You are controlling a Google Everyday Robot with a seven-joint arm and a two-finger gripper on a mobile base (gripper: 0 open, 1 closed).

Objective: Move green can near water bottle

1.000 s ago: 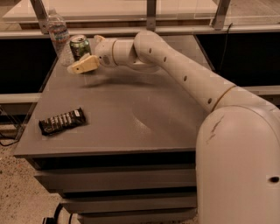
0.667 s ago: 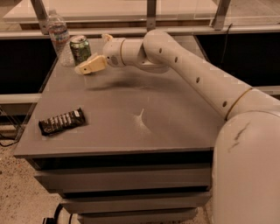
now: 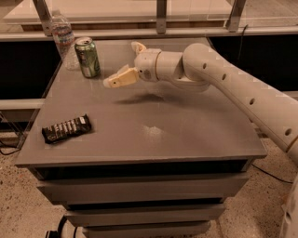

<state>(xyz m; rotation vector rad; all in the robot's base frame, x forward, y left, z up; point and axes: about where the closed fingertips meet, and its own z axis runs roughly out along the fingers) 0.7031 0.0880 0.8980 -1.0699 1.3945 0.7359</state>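
The green can [image 3: 88, 57] stands upright at the far left of the grey table [image 3: 153, 135]. The water bottle [image 3: 64, 40] stands just behind and to the left of the can, close beside it. My gripper [image 3: 127, 63] hovers above the table to the right of the can, apart from it. It is open and empty, with one pale finger [image 3: 119, 79] pointing toward the can and the other [image 3: 138, 46] farther back.
A dark snack bar wrapper [image 3: 66, 128] lies flat near the table's front left edge. A rail with metal posts [image 3: 161, 14] runs behind the table. My white arm [image 3: 242, 93] reaches in from the right over the table's far right part.
The gripper has drawn back to the right, away from the can. The can and the bottle stand where they were.
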